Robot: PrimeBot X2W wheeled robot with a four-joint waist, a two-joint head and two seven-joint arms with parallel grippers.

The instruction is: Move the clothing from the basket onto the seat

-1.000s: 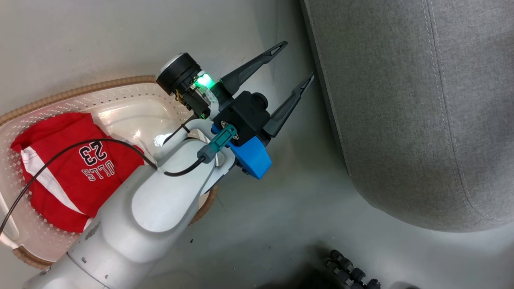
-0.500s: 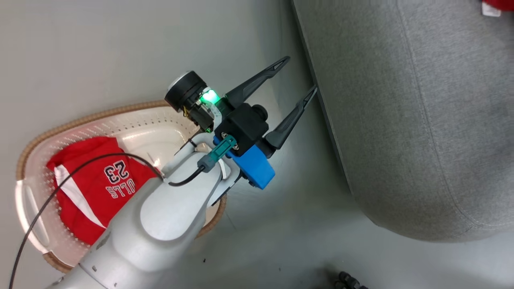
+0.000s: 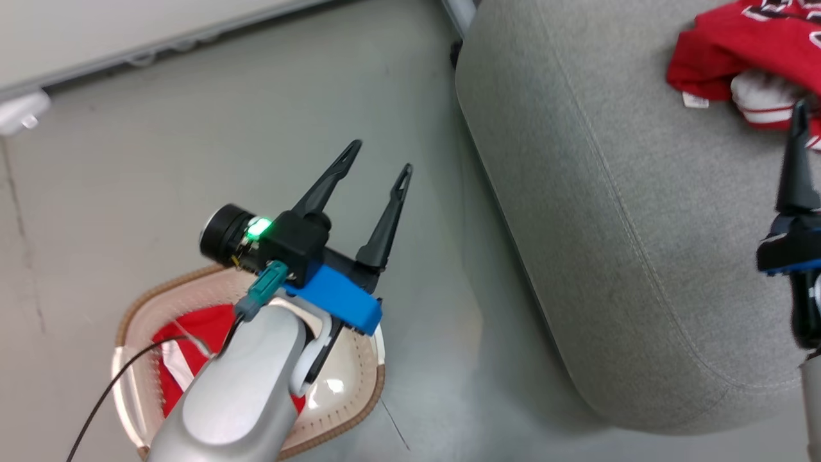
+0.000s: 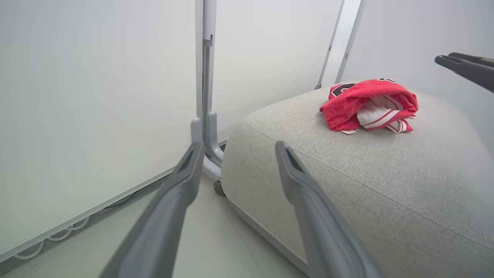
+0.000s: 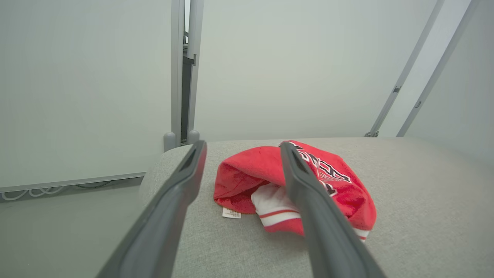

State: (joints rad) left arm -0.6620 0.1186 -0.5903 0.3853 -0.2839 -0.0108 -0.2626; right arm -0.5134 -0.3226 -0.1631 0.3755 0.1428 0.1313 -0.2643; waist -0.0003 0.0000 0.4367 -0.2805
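Reads as halfway: one red garment crumpled on the grey seat just beyond the right fingers, spread wide and empty, the second garment down in the basket beneath the left arm, its fingers equally wide, empty; calls next for reaching into the basket.

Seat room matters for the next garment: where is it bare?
The seat is bare across its near part, from the rounded front edge up to the red garment. The strip between garment and left edge is free too. Crowded: the far right corner, where the garment lies by the open right gripper.
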